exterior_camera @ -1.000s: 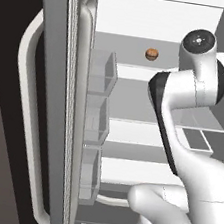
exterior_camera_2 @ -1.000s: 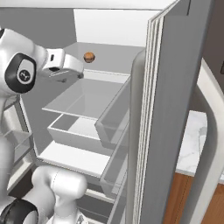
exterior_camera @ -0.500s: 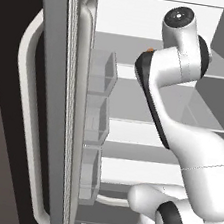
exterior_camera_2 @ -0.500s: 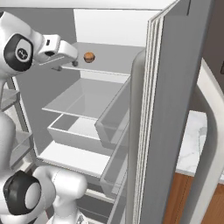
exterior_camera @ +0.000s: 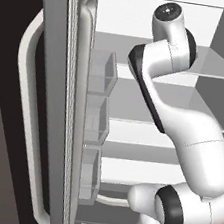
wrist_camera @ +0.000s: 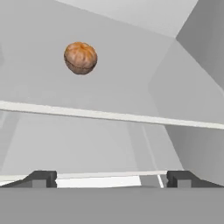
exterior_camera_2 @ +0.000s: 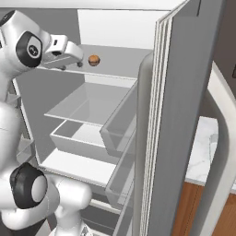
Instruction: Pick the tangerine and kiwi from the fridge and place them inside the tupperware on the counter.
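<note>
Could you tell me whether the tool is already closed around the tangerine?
No, in the hand view the tangerine sits free on the fridge shelf beyond the tool, whose fingers stand wide apart.

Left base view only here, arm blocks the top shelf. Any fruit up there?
Observer: Yes. In the right base view the tangerine sits on the top shelf of the fridge.
Operator: Tool on it?
Observer: No. The tool is open, tips wide apart, with the tangerine ahead of them and untouched.
Operator: Counter anywhere?
Observer: The marble counter lies beyond the open right door.
</note>
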